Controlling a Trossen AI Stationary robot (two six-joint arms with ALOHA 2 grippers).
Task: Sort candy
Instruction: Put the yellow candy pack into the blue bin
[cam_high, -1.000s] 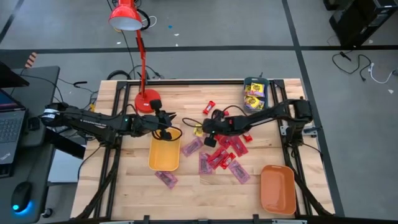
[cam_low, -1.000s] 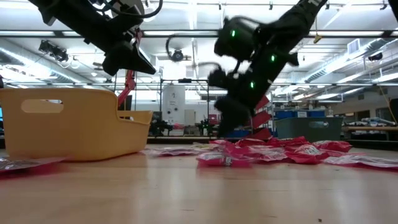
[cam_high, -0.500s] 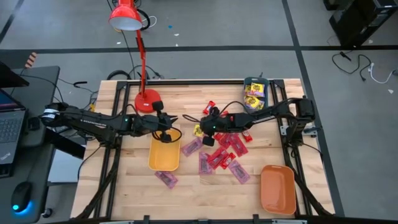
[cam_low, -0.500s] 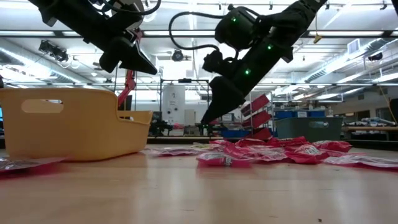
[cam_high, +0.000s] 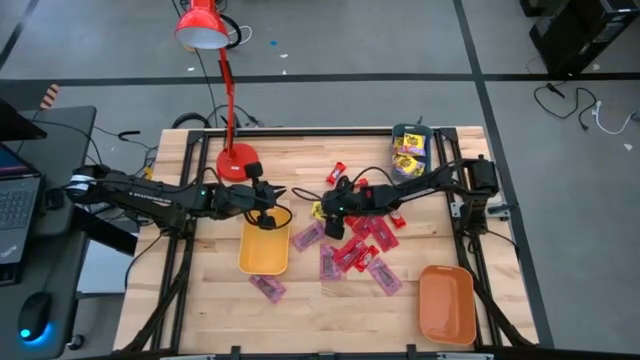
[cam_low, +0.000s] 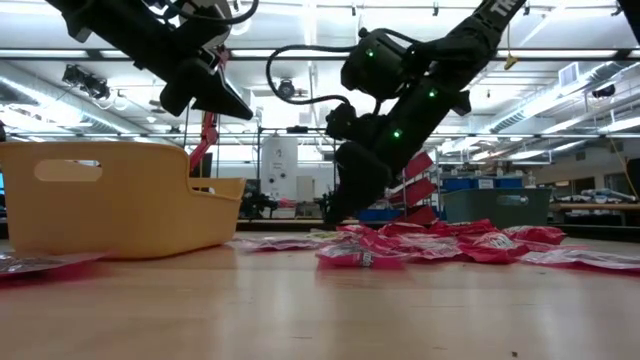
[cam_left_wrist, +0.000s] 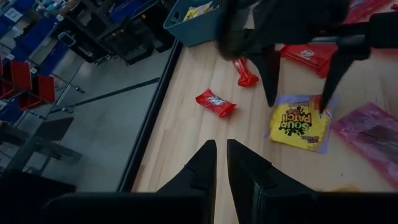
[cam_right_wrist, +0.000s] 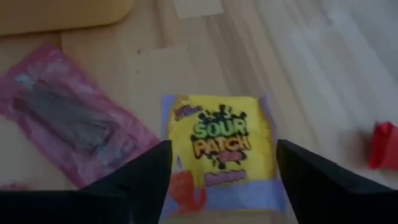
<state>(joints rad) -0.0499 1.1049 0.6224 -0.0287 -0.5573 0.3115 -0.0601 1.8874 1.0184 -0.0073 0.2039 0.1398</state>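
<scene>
Left arm reaches in from table's left side; left gripper (cam_high: 268, 203) hangs over far rim of the yellow-orange plastic tray (cam_high: 264, 250), fingers (cam_left_wrist: 205, 167) nearly pressed together, thin gap only, nothing visible betw. them. Red desk lamp (cam_high: 228, 100) stands on its round base just behind that gripper.

Centre: yellow Sour Patch packet w/ dark print (cam_right_wrist: 217, 146) lies flat on the wooden table (cam_high: 200, 300), just right of the tray's far corner. Right gripper (cam_high: 330, 214) is low over it, fingers (cam_right_wrist: 140, 177) spread wide, one either side of the packet, released, no grip. Left wrist view confirms: both dark fingers straddle the packet (cam_left_wrist: 298, 121), tips at or close to table; contact cannot be told.

Pinkish-purple flat packet (cam_right_wrist: 68, 121) lies beside yellow one, toward tray. Rest of candy: red and pink wrappers in loose pile (cam_high: 360, 250) right of centre, one pink packet (cam_high: 266, 287) near front of tray, two red sweets (cam_left_wrist: 215, 102) apart toward back edge.

Right side: teal plastic bin (cam_high: 408, 148) at back holds yellow packets; orange plastic tray (cam_high: 446, 304) at front right corner.
</scene>
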